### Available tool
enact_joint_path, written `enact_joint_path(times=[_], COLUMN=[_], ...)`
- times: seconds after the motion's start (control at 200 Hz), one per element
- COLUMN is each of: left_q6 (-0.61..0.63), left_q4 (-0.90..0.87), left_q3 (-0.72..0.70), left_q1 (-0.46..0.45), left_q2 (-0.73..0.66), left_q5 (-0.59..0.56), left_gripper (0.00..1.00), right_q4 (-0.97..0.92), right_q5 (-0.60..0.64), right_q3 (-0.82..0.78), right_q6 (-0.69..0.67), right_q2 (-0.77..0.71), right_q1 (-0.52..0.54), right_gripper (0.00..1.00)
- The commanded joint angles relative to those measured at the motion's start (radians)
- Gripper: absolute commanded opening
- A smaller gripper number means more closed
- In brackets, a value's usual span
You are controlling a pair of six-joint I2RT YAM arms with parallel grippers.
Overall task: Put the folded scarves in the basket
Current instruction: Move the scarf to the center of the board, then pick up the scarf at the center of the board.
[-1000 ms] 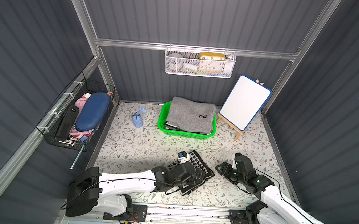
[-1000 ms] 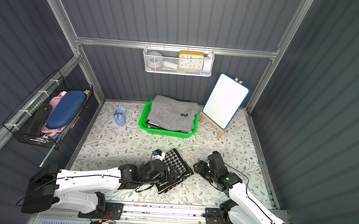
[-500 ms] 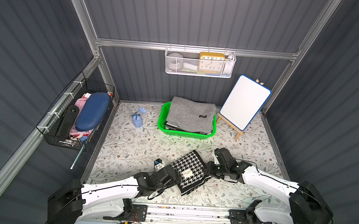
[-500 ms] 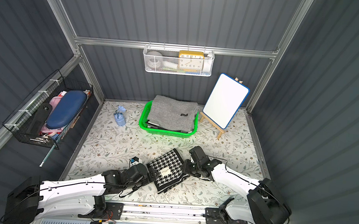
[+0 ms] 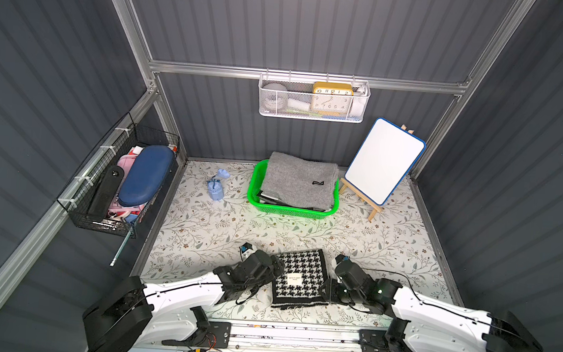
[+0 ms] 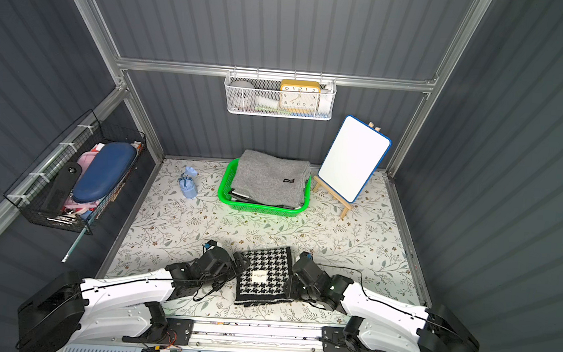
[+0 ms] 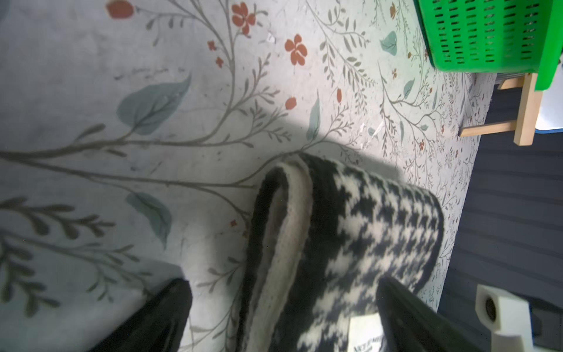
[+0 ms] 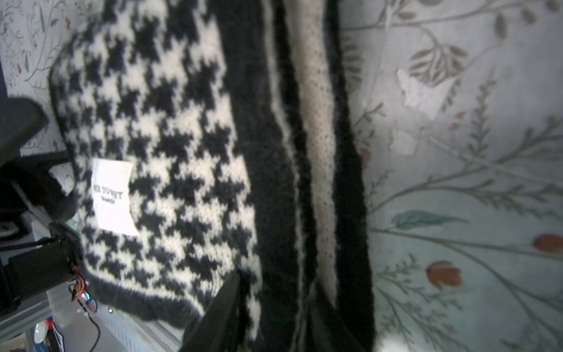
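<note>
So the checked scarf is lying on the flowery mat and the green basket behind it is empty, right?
Not quite: the green basket is not empty; a folded grey cloth lies in it, as both top views show. The checked scarf does lie on the flowery mat.

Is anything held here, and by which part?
No: the right gripper is partly open around the scarf's side edge; the left gripper is open astride the opposite edge.
</note>
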Motion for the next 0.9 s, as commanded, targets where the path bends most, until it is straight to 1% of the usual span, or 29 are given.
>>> enact_joint_path(times=[0.0, 0.08, 0.15, 0.185, 0.215, 0.255, 0.385, 0.41, 0.43, 0.445, 0.47, 0.555, 0.65, 0.825, 0.895], left_q6=[0.074, 0.1, 0.125, 0.131, 0.137, 0.152, 0.197, 0.205, 0.21, 0.215, 0.219, 0.226, 0.223, 0.221, 0.221], left_q4=[-0.002, -0.008, -0.021, -0.033, -0.046, -0.054, -0.066, -0.067, -0.068, -0.069, -0.072, -0.094, -0.115, -0.094, -0.07], left_q3=[0.033, 0.056, 0.072, 0.078, 0.082, 0.084, 0.073, 0.071, 0.068, 0.067, 0.067, 0.066, 0.058, 0.028, 0.013], left_q1=[0.023, 0.026, 0.026, 0.026, 0.027, 0.027, 0.027, 0.027, 0.027, 0.027, 0.027, 0.026, 0.026, 0.026, 0.026], left_q2=[0.022, 0.021, 0.016, 0.014, 0.011, 0.005, -0.01, -0.01, -0.011, -0.011, -0.009, 0.001, 0.015, 0.028, 0.03], left_q5=[0.019, 0.018, 0.026, 0.032, 0.037, 0.05, 0.098, 0.108, 0.115, 0.121, 0.128, 0.143, 0.138, 0.144, 0.162], left_gripper=[0.99, 0.99, 0.99, 0.99, 0.99, 0.99, 0.99, 0.99, 0.99, 0.99, 0.99, 0.99, 0.99, 0.99, 0.97], right_q4=[-0.084, -0.109, -0.12, -0.114, -0.102, -0.083, 0.064, 0.096, 0.116, 0.134, 0.157, 0.203, 0.204, 0.162, 0.175], right_q5=[0.097, 0.175, 0.214, 0.212, 0.186, 0.142, -0.096, -0.14, -0.149, -0.197, -0.224, -0.268, -0.301, -0.311, -0.319], right_q3=[-0.014, -0.01, 0.0, 0.004, 0.006, 0.004, -0.044, -0.051, -0.057, -0.058, -0.06, -0.049, -0.029, -0.014, -0.02], right_q6=[0.027, 0.016, -0.012, -0.03, -0.048, -0.061, -0.054, -0.049, -0.046, -0.044, -0.043, -0.047, -0.062, -0.096, -0.096], right_q2=[-0.097, -0.164, -0.205, -0.217, -0.224, -0.226, -0.197, -0.186, -0.176, -0.169, -0.154, -0.095, -0.024, 0.088, 0.124], right_q1=[0.009, 0.008, -0.002, -0.017, -0.046, -0.084, -0.287, -0.314, -0.331, -0.342, -0.356, -0.367, -0.367, -0.367, -0.367], right_gripper=[0.44, 0.53, 0.67, 0.73, 0.77, 0.8, 0.82, 0.82, 0.82, 0.82, 0.82, 0.82, 0.82, 0.82, 0.81])
